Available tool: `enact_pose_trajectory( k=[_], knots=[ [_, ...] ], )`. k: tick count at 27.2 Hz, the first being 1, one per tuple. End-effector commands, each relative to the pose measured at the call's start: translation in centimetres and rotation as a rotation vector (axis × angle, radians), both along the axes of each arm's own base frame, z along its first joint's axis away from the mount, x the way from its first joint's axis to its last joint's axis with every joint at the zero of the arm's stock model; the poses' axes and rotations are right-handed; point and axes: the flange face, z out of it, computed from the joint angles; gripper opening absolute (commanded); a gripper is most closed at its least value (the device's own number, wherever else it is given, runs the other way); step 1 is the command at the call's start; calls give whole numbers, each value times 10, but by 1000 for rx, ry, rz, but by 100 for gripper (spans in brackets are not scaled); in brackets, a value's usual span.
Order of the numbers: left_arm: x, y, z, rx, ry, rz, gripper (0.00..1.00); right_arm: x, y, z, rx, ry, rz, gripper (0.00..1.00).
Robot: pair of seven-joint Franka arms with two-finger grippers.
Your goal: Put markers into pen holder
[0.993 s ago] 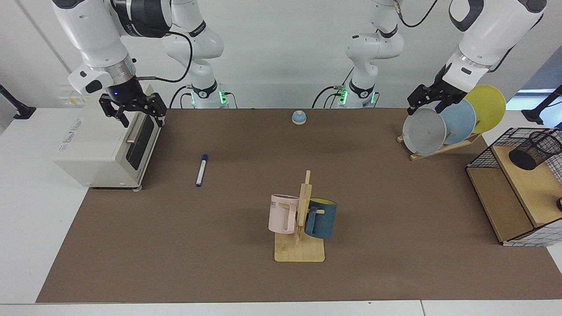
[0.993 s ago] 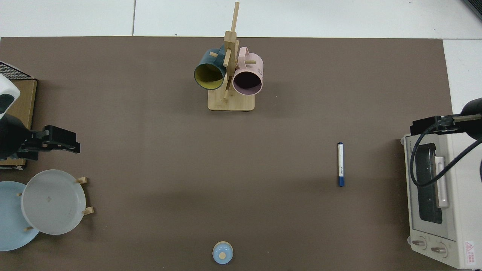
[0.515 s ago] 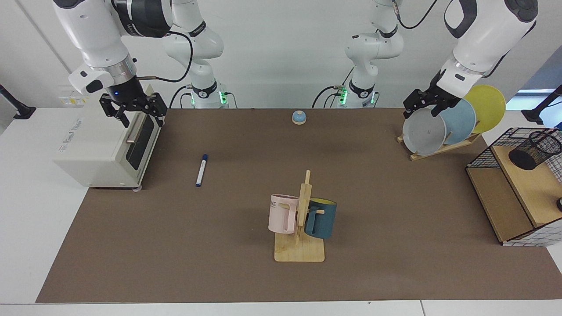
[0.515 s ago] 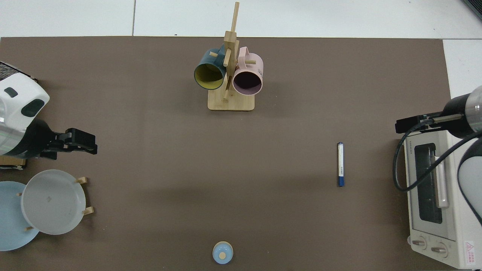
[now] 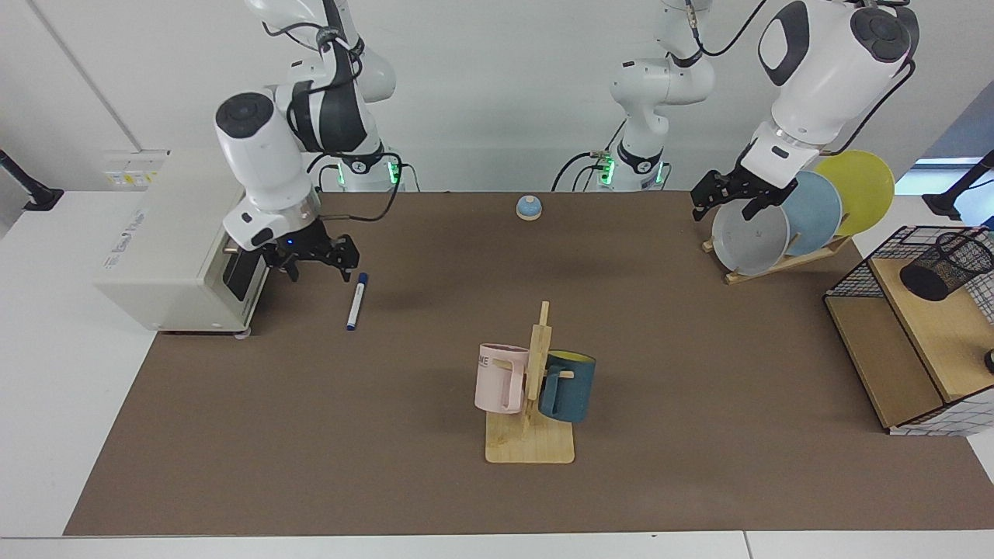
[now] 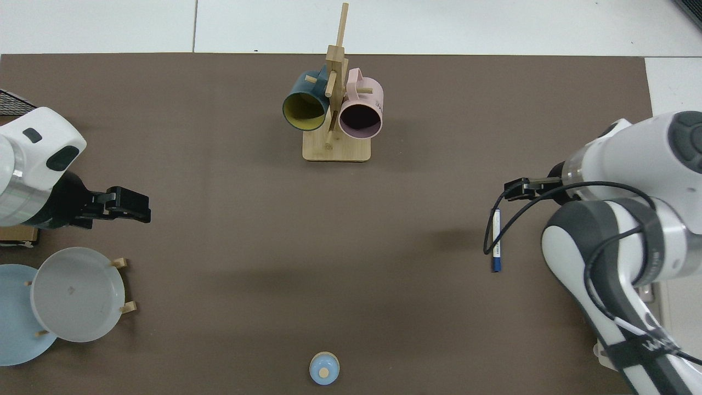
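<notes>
white and blue, the marker (image 5: 356, 301) lies flat on the brown mat (image 5: 435, 481), untouched. right gripper (image 5: 314, 262) hangs high near its plain end, toaster-oven (image 5: 167, 264) side, fingers spread and empty. left gripper (image 5: 726, 198) hovers by the grey plate (image 5: 749, 233), fingers apart, holding nothing. pen holder (image 5: 943, 265) sits on the wire rack (image 5: 908, 357), well apart from the marker.

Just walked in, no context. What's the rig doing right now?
The right gripper is open, well above the mat beside the toaster oven, nearer the plain end of the whiteboard marker, which lies flat, not gripped. The left gripper hangs by the plate rack, holding nothing. The mesh pen holder sits on the wire rack's wooden shelf, tilted.
</notes>
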Motion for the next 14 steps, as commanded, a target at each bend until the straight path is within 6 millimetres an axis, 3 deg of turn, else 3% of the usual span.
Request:
enact_pose_trajectory(
  k=[1, 14],
  knots=[
    [-1, 5, -2, 5, -16, -5, 100, -17, -4, -54, 1, 3, -51, 100],
    [2, -3, -1, 11, -49, -54, 100, -32, -18, -134, 6, -20, -112, 100]
  ],
)
